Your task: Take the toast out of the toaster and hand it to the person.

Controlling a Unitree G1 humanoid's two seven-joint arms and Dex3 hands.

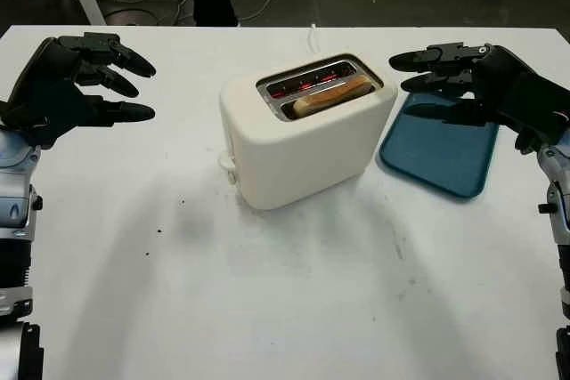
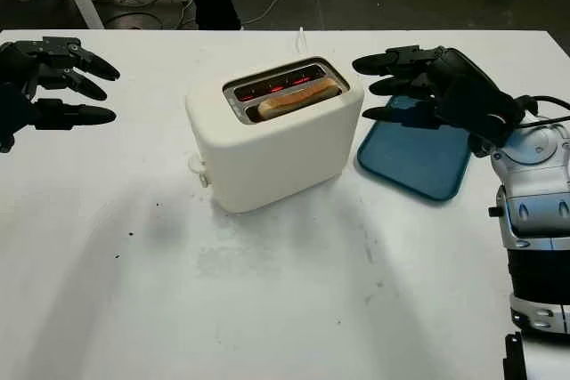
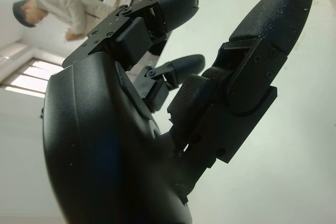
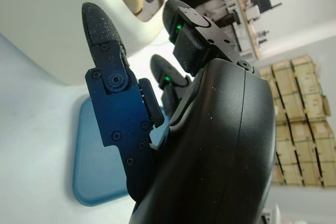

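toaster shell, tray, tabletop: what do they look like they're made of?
Toaster: likely matte cream plastic; rounded moulded corners, soft sheen, no metallic glare.
Tray: probably hard blue plastic; uniform colour, raised moulded rim, dull finish.
Table: white, smooth, perhaps laminate; scuffs and dark specks show, core unseen.
Both robot hands, left and right, are open above the table.

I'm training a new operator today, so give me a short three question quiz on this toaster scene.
1. True or false: the toast sits in the toaster's slot nearer the robot.
2. What lies on the table beside the toaster, under the right hand?
A. a blue tray
B. a plate
C. a knife
3. Fill in: the left hand holds ____.

Key:
1. True.
2. A, the blue tray.
3. Nothing; both hands are open above the table, one at either side of the toaster.
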